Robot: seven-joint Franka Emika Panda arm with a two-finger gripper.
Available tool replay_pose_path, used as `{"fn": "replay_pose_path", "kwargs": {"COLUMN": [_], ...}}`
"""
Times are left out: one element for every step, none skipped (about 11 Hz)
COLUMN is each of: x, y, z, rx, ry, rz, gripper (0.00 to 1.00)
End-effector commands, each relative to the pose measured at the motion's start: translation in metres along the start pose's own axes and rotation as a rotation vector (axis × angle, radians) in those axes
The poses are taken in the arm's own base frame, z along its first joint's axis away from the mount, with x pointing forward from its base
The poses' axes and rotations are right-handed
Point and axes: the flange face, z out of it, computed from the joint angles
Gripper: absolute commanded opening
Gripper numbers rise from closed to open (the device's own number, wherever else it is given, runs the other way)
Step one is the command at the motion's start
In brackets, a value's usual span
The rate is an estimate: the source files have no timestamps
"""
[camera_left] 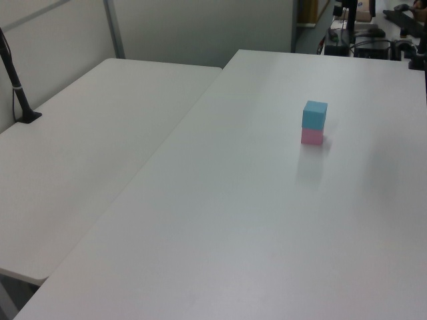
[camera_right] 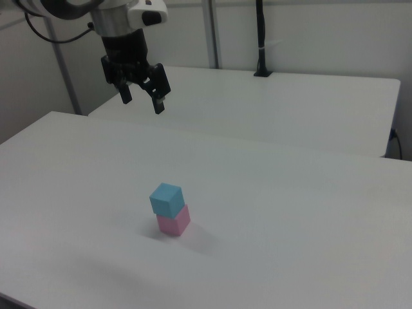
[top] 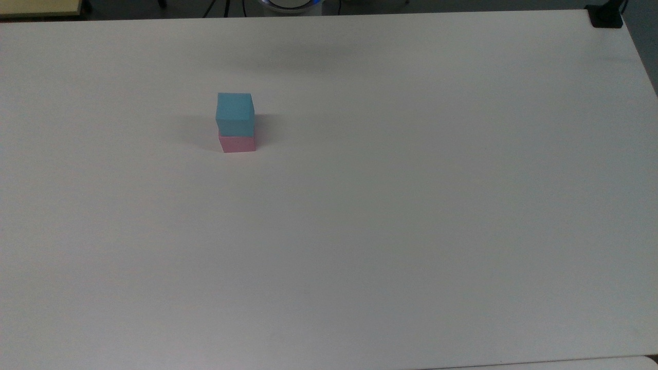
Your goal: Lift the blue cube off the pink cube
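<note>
On the white desk (camera_right: pixel 309 212) we see the blue cube (camera_right: pixel 167 199) sitting on the pink cube (camera_right: pixel 174 222), and the tool (camera_right: pixel 143 98), spread wide and empty high above them, could bump the blue cube sideways and knock both over if we come down crooked.

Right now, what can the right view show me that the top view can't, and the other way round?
The right view shows the gripper, open and hanging above the table, plus a second table behind with a black pole. The top view shows a yellow surface at the top view's upper left. Both share the blue cube stacked on the pink cube on the white table.
</note>
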Motion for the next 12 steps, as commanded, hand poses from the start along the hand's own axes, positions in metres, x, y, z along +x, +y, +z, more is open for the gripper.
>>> {"fn": "replay_pose_path", "kwargs": {"x": [0.0,0.0,0.0,0.0,0.0,0.0,0.0,0.0,0.0,-0.0006,-0.0023,-0.0022], "y": [-0.0095,-0.0096,-0.0096,-0.0096,-0.0096,-0.0096,-0.0096,-0.0096,-0.0088,-0.0062,-0.0024,-0.0011], "z": [0.0042,0.0042,0.0042,0.0042,0.0042,0.0042,0.0042,0.0042,0.0042,0.0051,0.0064,0.0099], "rx": [0.004,0.004,0.004,0.004,0.004,0.004,0.004,0.004,0.004,0.002,-0.003,-0.015], "ry": [-0.007,-0.007,-0.007,-0.007,-0.007,-0.007,-0.007,-0.007,-0.007,-0.011,-0.018,-0.03], "rz": [-0.014,-0.014,-0.014,-0.014,-0.014,-0.014,-0.014,-0.015,-0.012,-0.011,-0.017,-0.053], "gripper": [1.0,1.0,1.0,1.0,1.0,1.0,1.0,1.0,1.0,1.0,1.0,1.0]}}
